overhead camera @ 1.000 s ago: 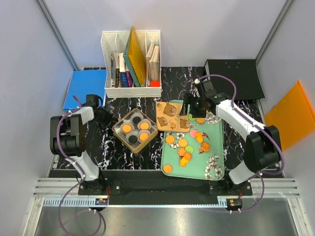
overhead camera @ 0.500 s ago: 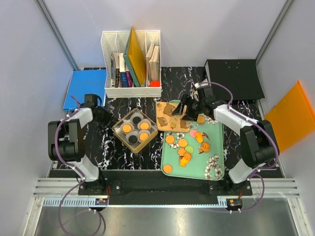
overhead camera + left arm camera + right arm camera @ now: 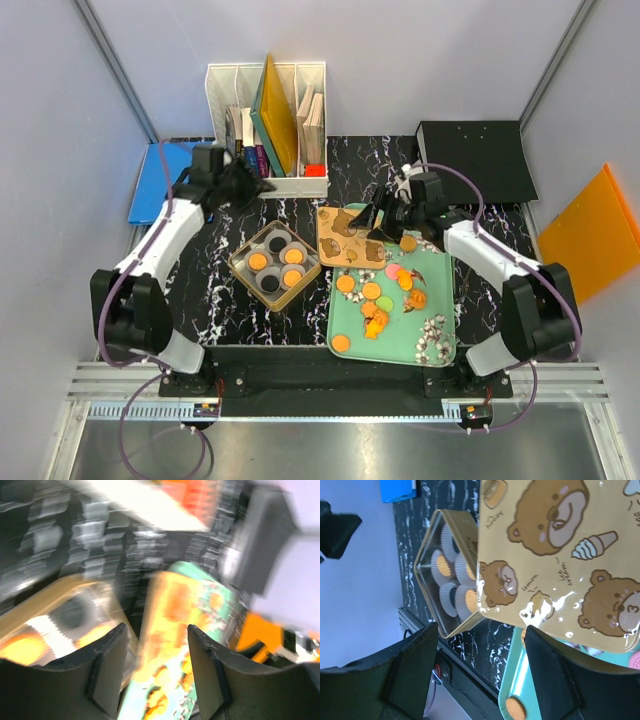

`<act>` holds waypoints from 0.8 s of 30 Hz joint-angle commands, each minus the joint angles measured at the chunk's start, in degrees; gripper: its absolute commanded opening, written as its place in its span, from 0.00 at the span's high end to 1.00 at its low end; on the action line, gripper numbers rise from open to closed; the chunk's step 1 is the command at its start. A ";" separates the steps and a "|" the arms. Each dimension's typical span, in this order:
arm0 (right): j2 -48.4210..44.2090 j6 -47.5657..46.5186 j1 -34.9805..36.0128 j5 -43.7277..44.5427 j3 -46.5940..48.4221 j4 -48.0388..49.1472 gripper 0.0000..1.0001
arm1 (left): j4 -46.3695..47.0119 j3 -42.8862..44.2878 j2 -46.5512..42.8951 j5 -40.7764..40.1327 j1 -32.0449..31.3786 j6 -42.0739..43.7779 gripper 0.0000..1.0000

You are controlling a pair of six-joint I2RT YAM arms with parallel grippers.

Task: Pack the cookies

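the left claw (image 3: 243,183) hangs open and empty by the white organizer (image 3: 290,187). some cookies (image 3: 258,262) sit in the gold tin (image 3: 233,266), others on the mint-green tray (image 3: 400,342). the right claw (image 3: 378,215) is open over the bear-print lid (image 3: 345,240).

Our overhead view sits high and well back at 6 o'clock of the table (image 3: 230,310), looking down over everything to the file rack (image 3: 267,130) at 12. Our right wrist view hangs close above the bear-print lid (image 3: 555,555), facing down at a strong slant, with the gold tin (image 3: 468,535) and its cookies (image 3: 441,566) at its 9 o'clock. Our left wrist view, badly blurred, slants across that tin toward the mint-green tray (image 3: 197,575); all three share these.
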 commanded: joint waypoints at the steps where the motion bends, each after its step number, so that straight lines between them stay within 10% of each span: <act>1: -6.42 0.95 -0.32 -1.68 -0.06 0.93 0.22 | 1.39 10.14 7.41 1.82 -6.50 3.21 0.40; 24: -14.25 1.39 -0.23 -1.68 -7.44 0.40 0.21 | 5.70 19.12 30.45 9.74 -14.77 5.06 0.39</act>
